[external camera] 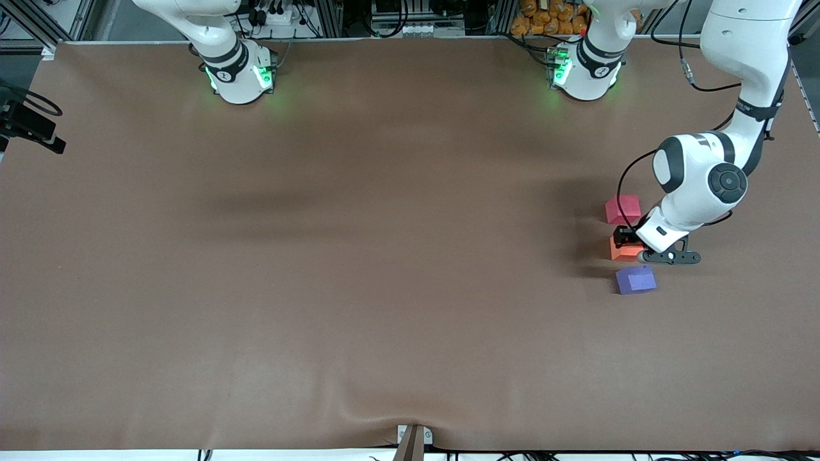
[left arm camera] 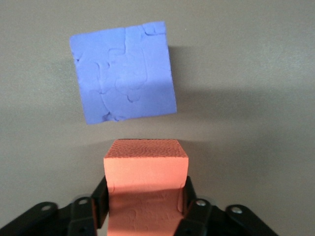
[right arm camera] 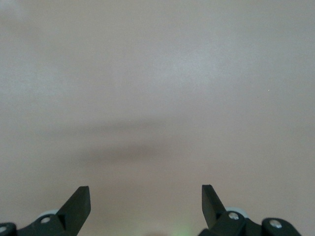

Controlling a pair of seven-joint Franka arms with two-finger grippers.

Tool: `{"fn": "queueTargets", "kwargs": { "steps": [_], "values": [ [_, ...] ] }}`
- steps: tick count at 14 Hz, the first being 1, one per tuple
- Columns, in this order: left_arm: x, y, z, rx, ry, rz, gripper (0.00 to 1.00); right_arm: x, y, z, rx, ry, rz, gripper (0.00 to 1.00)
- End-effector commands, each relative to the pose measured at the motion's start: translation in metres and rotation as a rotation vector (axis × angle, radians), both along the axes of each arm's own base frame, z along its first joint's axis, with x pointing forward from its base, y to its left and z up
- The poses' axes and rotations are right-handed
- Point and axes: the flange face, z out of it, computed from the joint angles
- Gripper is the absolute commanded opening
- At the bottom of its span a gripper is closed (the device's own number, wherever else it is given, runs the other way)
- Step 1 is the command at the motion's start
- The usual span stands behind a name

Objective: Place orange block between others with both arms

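Orange block (external camera: 624, 250) sits on the table between the others: pinkish-red cube (external camera: 623, 209) farther from the camera, blue-purple cube (external camera: 635, 280) nearer. Left gripper (left arm camera: 145, 204) fingers flank the orange block, prob. just letting go; can't tell. Right gripper (right arm camera: 146, 202) spread, empty, arm waiting. Left: release & retract

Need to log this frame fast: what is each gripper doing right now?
Left gripper: around the orange block; whether it grips cannot be told.
Right gripper: open, holding nothing.

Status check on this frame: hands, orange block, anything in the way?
Left hand around orange block, block down between pinkish-red cube and blue-purple cube. Right hand open over bare table, waiting. Nothing in the way.
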Motion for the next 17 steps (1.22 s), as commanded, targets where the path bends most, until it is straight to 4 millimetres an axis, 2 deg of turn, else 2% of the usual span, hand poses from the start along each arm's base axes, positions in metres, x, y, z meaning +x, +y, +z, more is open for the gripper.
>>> {"fn": "queueTargets", "kwargs": {
  "steps": [1,3,5,8,10,12,14,17],
  "values": [
    [0.008,0.002,0.021,-0.016,-0.043,-0.011,1.0,0.002,0.0,0.004,0.002,-0.007,-0.007,1.0],
    [0.019,0.003,0.047,-0.019,-0.044,-0.011,1.0,0.002,0.0,0.004,0.002,-0.007,-0.007,1.0],
    [0.041,0.009,0.08,-0.026,-0.012,-0.005,1.0,0.002,0.0,0.004,0.002,-0.007,-0.007,1.0],
    [0.079,0.009,0.155,-0.035,0.001,-0.007,1.0,0.002,0.0,0.004,0.002,-0.007,-0.007,1.0],
    [0.095,0.009,0.196,-0.034,0.008,-0.012,1.0,0.002,0.0,0.004,0.002,-0.007,-0.007,1.0],
    [0.101,0.008,0.22,-0.032,-0.017,-0.02,1.0,0.002,0.0,0.004,0.002,-0.007,-0.007,1.0],
    [0.102,0.007,0.235,-0.032,-0.04,-0.024,1.0,0.002,0.001,0.004,0.002,-0.007,-0.006,1.0],
    [0.107,0.007,0.272,-0.033,-0.054,-0.022,1.0,0.002,0.0,0.003,0.002,-0.005,-0.007,1.0]
  ]
}}
